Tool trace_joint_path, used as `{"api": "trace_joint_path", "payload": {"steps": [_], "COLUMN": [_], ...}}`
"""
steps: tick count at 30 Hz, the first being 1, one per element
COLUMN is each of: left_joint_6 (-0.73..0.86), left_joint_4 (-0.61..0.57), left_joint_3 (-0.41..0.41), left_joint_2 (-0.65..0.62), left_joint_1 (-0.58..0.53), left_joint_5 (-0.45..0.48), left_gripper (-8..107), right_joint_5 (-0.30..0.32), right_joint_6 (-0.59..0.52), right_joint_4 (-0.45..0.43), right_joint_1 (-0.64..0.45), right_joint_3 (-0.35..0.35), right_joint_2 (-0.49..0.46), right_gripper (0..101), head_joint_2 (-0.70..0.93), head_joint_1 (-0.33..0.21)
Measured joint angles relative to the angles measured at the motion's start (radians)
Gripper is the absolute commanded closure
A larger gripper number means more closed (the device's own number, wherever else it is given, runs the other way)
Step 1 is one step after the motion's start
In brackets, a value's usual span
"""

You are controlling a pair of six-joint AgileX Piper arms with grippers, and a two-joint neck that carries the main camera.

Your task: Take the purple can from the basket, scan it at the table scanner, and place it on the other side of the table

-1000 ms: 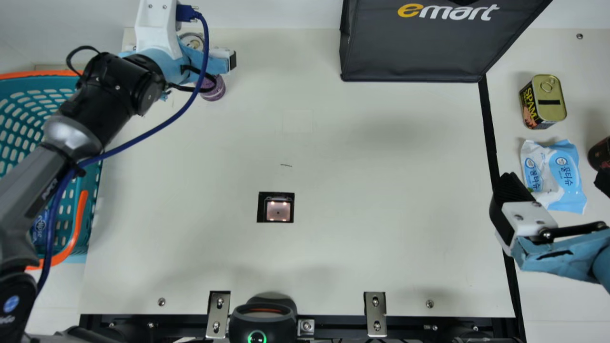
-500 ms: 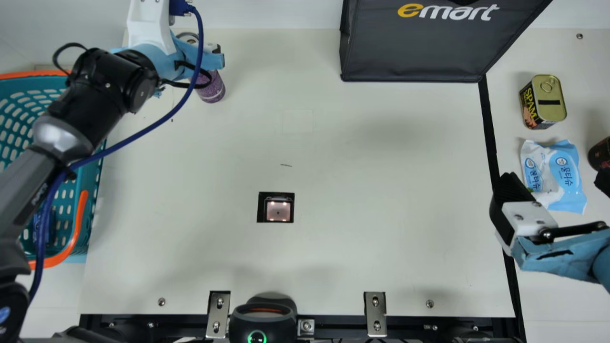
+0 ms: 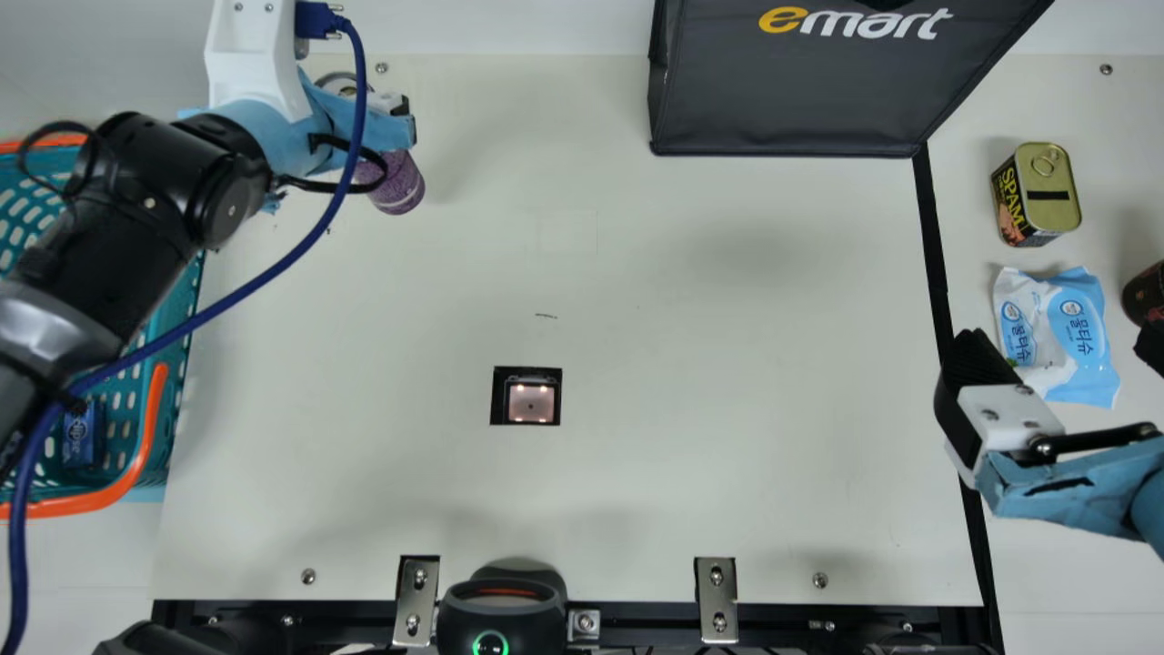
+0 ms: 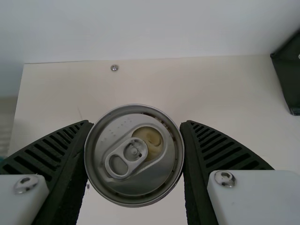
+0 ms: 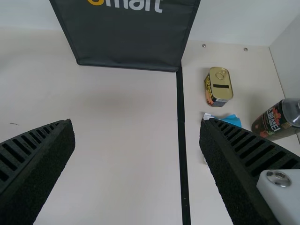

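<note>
Cream desk (image 3: 727, 364), across most of the frame; pale wall (image 3: 509, 23) along the top. Black strip (image 3: 933, 246) down the desk's right part. Table scanner (image 3: 531, 402), set in the surface, below centre. Teal basket (image 3: 176, 387), left edge. Dark bag (image 3: 782, 100), upper right. Purple can (image 3: 400, 186), upper left, clamped in the left arm's (image 3: 150, 196) jaws. Right arm (image 3: 1073, 487), lower right, jaws apart.

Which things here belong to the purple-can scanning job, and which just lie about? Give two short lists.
Job: purple can, left gripper holding it, teal basket, table scanner, cream table.

Lying about: dark shopping bag, rectangular tin, blue-and-white wet-wipes pack, dark can, blue pack in the basket.
</note>
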Motion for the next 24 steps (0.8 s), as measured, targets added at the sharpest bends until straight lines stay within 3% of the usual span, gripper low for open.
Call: {"api": "trace_joint_path", "payload": {"steps": [10,24], "left_joint_6": [-0.150,-0.065], "left_joint_4": [0.085,0.017], "left_joint_3": [0.035,0.197], "left_joint_2": [-0.082,-0.268], "left_joint_1": [-0.102,-0.204], "left_joint_5": [0.085,0.109], "left_gripper": [107,107], "right_joint_5": [0.000,0.000], "right_joint_6": [0.000,0.000], "right_joint_4": [0.000,0.000], "right_joint_1": [0.000,0.000], "right_joint_3": [0.000,0.000], "right_joint_2": [0.000,0.000], "right_gripper": [6,6], "head_joint_2": [0.000,0.000], "head_joint_1": [-0.002,0.000]}}
